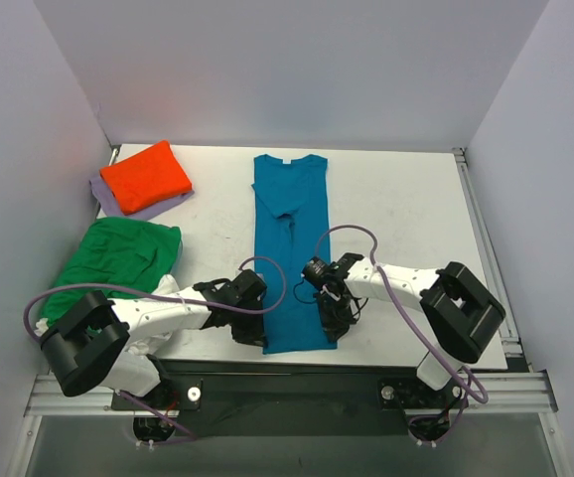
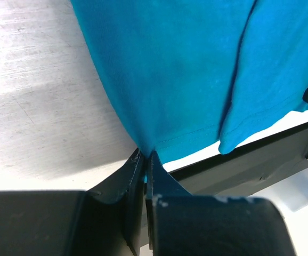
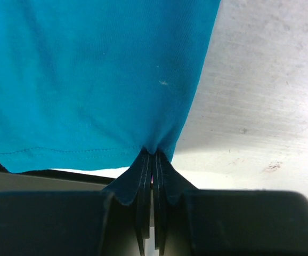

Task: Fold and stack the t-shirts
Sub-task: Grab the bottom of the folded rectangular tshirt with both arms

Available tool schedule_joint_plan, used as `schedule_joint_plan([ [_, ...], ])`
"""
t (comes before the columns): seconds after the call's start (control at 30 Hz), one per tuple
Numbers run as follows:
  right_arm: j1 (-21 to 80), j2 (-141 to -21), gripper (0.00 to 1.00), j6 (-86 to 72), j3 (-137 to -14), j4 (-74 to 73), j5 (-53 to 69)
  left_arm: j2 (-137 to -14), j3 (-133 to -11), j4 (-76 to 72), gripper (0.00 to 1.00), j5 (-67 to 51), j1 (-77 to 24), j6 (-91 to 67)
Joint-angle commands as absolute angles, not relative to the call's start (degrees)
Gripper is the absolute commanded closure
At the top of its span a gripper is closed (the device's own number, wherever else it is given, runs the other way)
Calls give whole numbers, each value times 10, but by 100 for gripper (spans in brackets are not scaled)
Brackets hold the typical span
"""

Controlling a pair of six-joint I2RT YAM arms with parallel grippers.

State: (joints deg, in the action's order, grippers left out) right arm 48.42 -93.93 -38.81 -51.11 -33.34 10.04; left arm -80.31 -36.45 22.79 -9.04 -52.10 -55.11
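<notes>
The left gripper [image 2: 146, 156] has its jaws pressed together on the near-left hem corner of the teal-blue short-sleeved cloth t-shirt [image 2: 186, 74], the cloth puckering into the pinch. The right gripper [image 3: 153, 154] is clamped the same way on the near-right hem corner, with only a small bite of fabric between its fingers.

The shirt lies lengthwise down the middle of the white table [image 1: 406, 209] as a narrow strip. Its collar is at the far end and its hem at the near edge, just short of overhanging it.

The step in hand looks like folding the hem up toward the collar. To do it well, both arms should rise together and level, keeping the hem taut between them so the strip does not sag or twist. They should then carry it forward along the shirt's own line and lay it down square with the edges. The right pinch looks shallow, so a jerk could slip it.

At the far left, the folded orange t-shirt [image 1: 146, 175] rests on the lavender t-shirt [image 1: 108, 199]. The crumpled green t-shirt [image 1: 118, 253] lies nearer, beside the left arm.
</notes>
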Motion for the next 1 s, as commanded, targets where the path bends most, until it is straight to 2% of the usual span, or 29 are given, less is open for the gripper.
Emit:
schedule_joint_plan([
  [0.0,486,-911,100,-394,-492,-362,92,-814,-337,241,100,-58,-527,-554],
  [0.5,439,-817,100,-417,-444,-381,112,-810,-331,279,100,-37,-527,-547],
  [0.97,410,-844,100,-412,-422,-376,136,-799,-342,295,100,-38,-527,-533],
])
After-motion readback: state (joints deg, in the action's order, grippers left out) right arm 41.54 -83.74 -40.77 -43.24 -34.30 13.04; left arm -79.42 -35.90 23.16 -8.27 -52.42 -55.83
